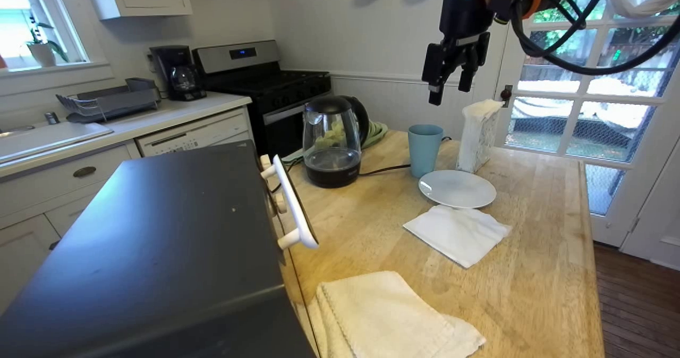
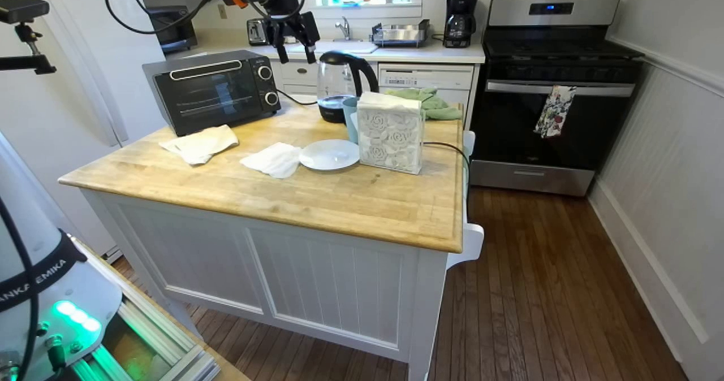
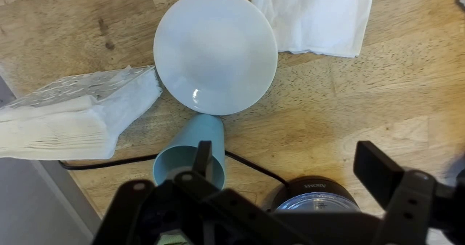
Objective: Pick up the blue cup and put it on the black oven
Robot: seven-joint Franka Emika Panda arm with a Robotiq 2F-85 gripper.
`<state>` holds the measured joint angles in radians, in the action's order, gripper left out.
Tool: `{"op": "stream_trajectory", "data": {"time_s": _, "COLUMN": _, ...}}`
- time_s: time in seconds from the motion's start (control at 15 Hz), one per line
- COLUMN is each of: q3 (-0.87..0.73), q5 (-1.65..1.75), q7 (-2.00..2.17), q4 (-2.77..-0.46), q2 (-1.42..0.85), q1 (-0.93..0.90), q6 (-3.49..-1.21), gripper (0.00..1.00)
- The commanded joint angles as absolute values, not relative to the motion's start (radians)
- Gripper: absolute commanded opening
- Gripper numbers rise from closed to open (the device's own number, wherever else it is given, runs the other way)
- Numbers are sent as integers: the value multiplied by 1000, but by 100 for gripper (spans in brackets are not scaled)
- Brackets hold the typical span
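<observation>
The blue cup (image 1: 423,153) stands upright on the wooden table between the glass kettle and the napkin holder, just behind the white plate. In an exterior view the napkin holder partly hides the cup (image 2: 350,108). The black oven (image 1: 186,214) has a broad flat top; its glass front and knobs show in an exterior view (image 2: 226,94). My gripper (image 1: 450,90) is open and empty, high above the table; it also shows in an exterior view (image 2: 296,57). In the wrist view the gripper (image 3: 283,150) has one finger overlapping the mouth of the cup (image 3: 205,132).
The kettle (image 1: 332,145) stands between the oven and the cup, below my jaws in the wrist view (image 3: 316,185). The white plate (image 3: 216,52) adjoins the cup. The napkin holder (image 2: 390,135) stands beside it. A napkin (image 1: 459,233), a cloth (image 1: 393,315) and a black cord (image 3: 254,167) lie on the table.
</observation>
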<state>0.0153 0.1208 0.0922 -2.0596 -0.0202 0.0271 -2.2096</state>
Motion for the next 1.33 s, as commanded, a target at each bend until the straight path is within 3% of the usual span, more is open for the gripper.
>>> {"op": "stream_trajectory", "data": {"time_s": 0.0, "q3": 6, "q5": 126, "q7": 84, "q4": -2037, "q2": -49, "q1": 18, "q6": -2192, "gripper": 100}}
{"op": "stream_trajectory", "data": {"time_s": 0.73, "q3": -33, "q5": 233, "q7": 19, "q4": -1938, "q2": -279, "q1": 18, "q6": -2451, "gripper": 100}}
{"op": "stream_trajectory", "data": {"time_s": 1.27, "q3": -61, "q5": 250, "q7": -19, "q4": -1830, "q2": -416, "q1": 18, "q6": -2474, "gripper": 100}}
